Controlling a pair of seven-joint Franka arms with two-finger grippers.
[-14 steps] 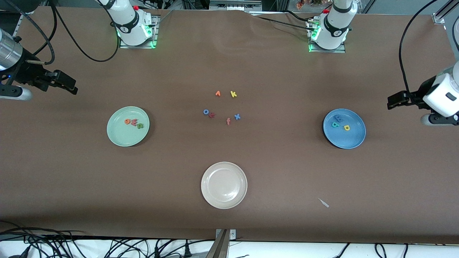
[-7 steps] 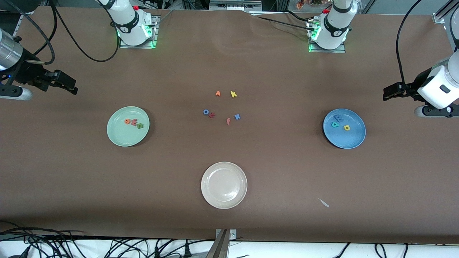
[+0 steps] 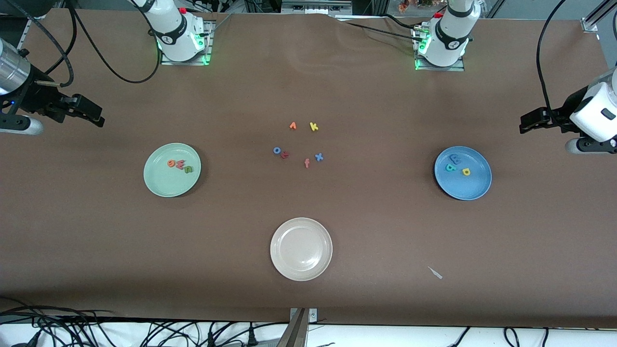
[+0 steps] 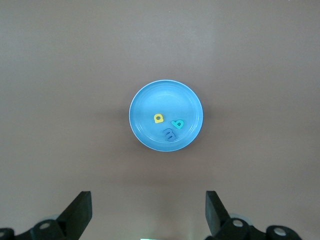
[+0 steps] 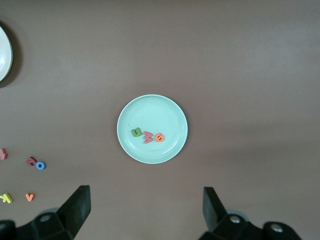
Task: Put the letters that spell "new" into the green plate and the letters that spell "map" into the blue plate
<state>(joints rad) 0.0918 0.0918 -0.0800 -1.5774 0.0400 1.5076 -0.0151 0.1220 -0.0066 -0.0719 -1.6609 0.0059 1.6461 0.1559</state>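
Front view is showing us both sets of letters already lying in their plates: the orange "e" [image 3: 171,163], the salmon-red "w" [image 3: 180,165] and the dark green "n" [image 3: 188,169] are sitting together in the green plate [image 3: 164,185] toward the right arm's end of the table [image 3: 308,299], while the blue "m" [image 3: 454,158], the teal "a" [image 3: 450,167] and the yellow "p" [image 3: 466,171] are resting in the blue plate [image 3: 475,190] toward the left arm's end. We are holding the right gripper [image 3: 98,117] up over bare table just outside the green plate, fingers spread and carrying nothing; the left gripper [image 3: 524,129] is hovering likewise just outside the blue plate, also spread wide and carrying nothing. Each plate is lying well apart from its own gripper, on the side toward the middle of the table. We are judging that no task letter is lying among the leftover letters [image 3: 299,142] in the middle, so no reach looks needed; the cream-white plate [image 3: 301,272] nearest the front camera is holding nothing.
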